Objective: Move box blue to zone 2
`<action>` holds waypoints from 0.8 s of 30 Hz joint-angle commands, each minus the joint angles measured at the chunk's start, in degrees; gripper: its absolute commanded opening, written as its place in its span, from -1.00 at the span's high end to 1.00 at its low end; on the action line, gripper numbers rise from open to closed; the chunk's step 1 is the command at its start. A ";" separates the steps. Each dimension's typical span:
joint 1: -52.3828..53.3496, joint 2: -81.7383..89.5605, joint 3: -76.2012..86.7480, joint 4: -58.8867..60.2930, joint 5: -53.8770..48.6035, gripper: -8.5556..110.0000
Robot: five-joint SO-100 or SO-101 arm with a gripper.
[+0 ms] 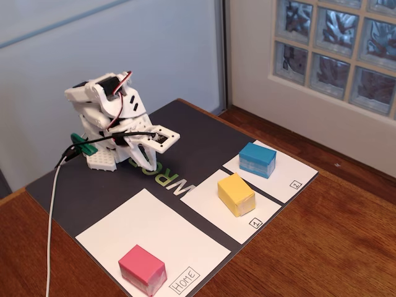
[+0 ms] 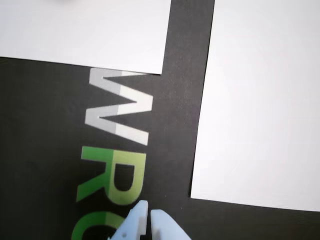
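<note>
In the fixed view the cyan-blue box (image 1: 257, 159) rests on the white sheet marked "2" (image 1: 291, 170), at the mat's far right corner. The white arm is folded up at the back left of the mat, well away from the box. Its gripper (image 1: 147, 164) points down at the green and grey "WRO" lettering (image 1: 166, 179). The wrist view shows the pale fingertips (image 2: 148, 214) almost touching, shut with nothing between them, above the lettering (image 2: 117, 145). Neither the box nor the sheet marked "2" appears in that view.
A yellow block (image 1: 236, 193) lies on the sheet marked "1" (image 1: 207, 204). A pink block (image 1: 142, 269) sits on the large "Home" sheet (image 1: 154, 226). All sheets lie on a black mat (image 1: 80, 192) on a wooden table. A white cable (image 1: 51, 229) trails off the left.
</note>
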 commanded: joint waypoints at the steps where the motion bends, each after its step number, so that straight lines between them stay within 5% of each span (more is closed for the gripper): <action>1: 0.70 3.08 3.16 -1.32 -0.18 0.86; 24: 2.11 3.16 6.33 0.88 -2.46 0.86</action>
